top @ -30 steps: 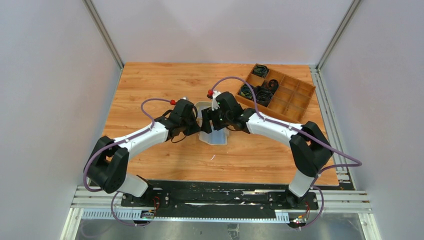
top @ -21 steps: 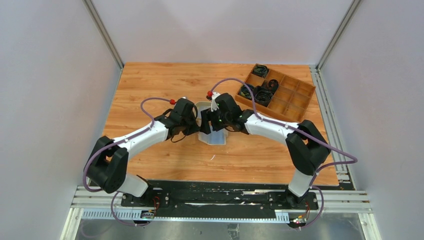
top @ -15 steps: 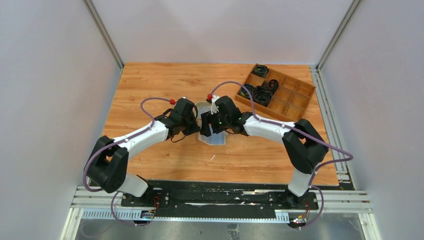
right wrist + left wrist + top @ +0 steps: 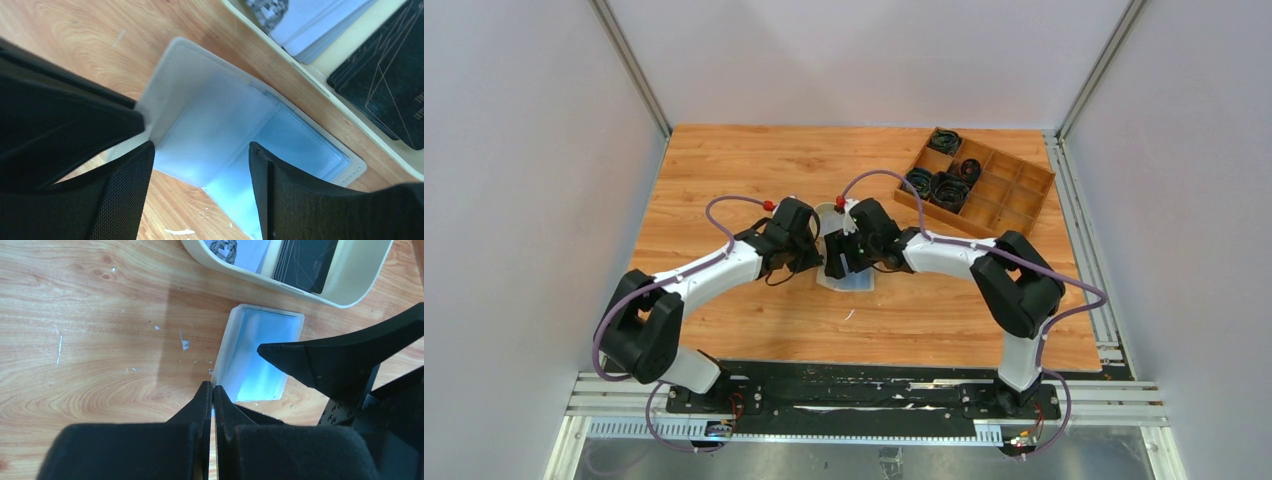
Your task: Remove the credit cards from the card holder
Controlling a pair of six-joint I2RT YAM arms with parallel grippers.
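The cream card holder [image 4: 856, 278] lies open on the table between both grippers. My left gripper [image 4: 212, 387] is shut on the edge of its left leaf [image 4: 232, 345], which stands tilted up. A pale blue credit card [image 4: 262, 342] shows inside the pockets. My right gripper [image 4: 200, 150] is open, its two fingers hanging apart just above the open holder [image 4: 170, 80] and the pale blue card [image 4: 215, 125], holding nothing. In the top view the left gripper [image 4: 816, 258] and right gripper [image 4: 836, 262] almost meet over the holder.
A cream oval dish [image 4: 829, 212] sits just behind the holder, its rim [image 4: 320, 75] close to it, holding black cards [image 4: 385, 85] and pale cards [image 4: 320, 25]. A brown wooden compartment tray [image 4: 994, 190] with black coiled items stands at the back right.
My right gripper has come down toward the open holder, with its arm folding in. My left gripper has held still on the leaf.
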